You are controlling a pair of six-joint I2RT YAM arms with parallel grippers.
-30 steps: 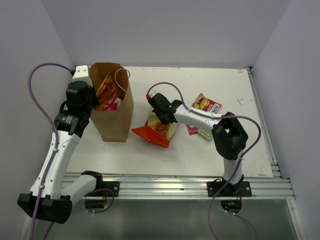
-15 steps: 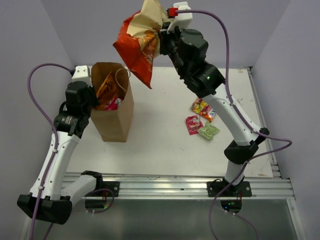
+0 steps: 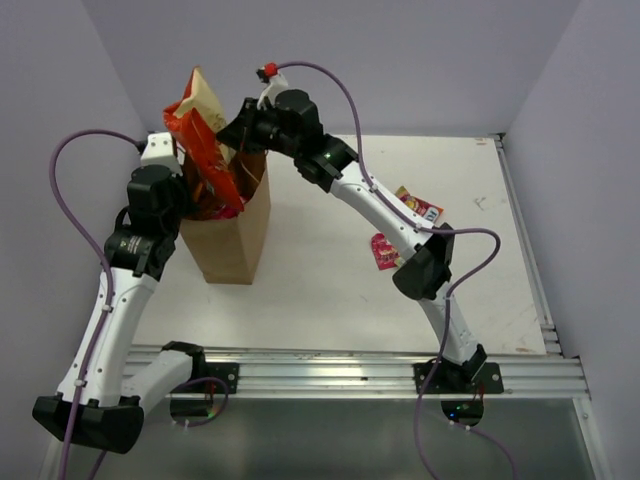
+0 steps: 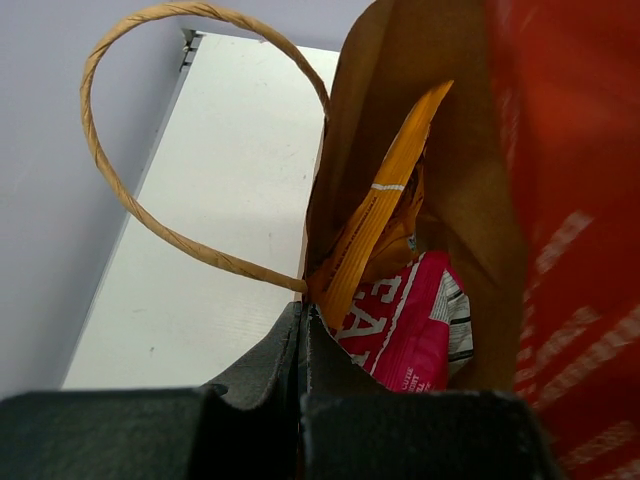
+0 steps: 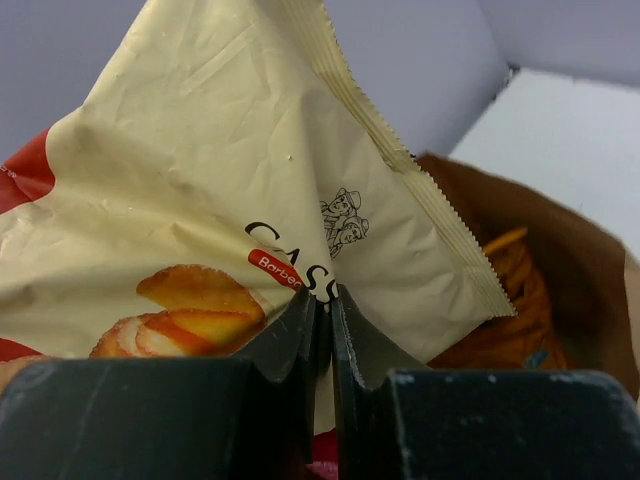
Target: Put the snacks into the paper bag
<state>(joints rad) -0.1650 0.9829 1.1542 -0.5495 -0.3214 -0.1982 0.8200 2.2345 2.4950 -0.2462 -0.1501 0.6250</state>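
Note:
The brown paper bag [image 3: 232, 240] stands upright at the back left of the table. My left gripper [image 3: 188, 203] is shut on its rim [image 4: 318, 215]; beside the jaws one handle [image 4: 125, 190] loops out. Inside lie the orange chip bag [image 4: 385, 235] and the pink-and-white bag [image 4: 412, 325]. My right gripper [image 3: 232, 138] is shut on the red-and-cream chip bag [image 3: 198, 140] and holds it tilted over the bag's mouth, its lower end at the opening. In the right wrist view the jaws [image 5: 327, 297] pinch its cream face [image 5: 200, 180], with the paper bag [image 5: 575, 270] below.
Small candy packets lie on the table right of centre: a red-and-orange one [image 3: 420, 208] and a pink one [image 3: 383, 250], partly hidden by my right arm. Grey walls close in at the left and back. A metal rail [image 3: 350, 365] runs along the near edge.
My right arm lifted the red-and-cream chip bag off the table, swung it high, then carried it left and down over the paper bag's mouth. My left gripper has stayed on the rim.

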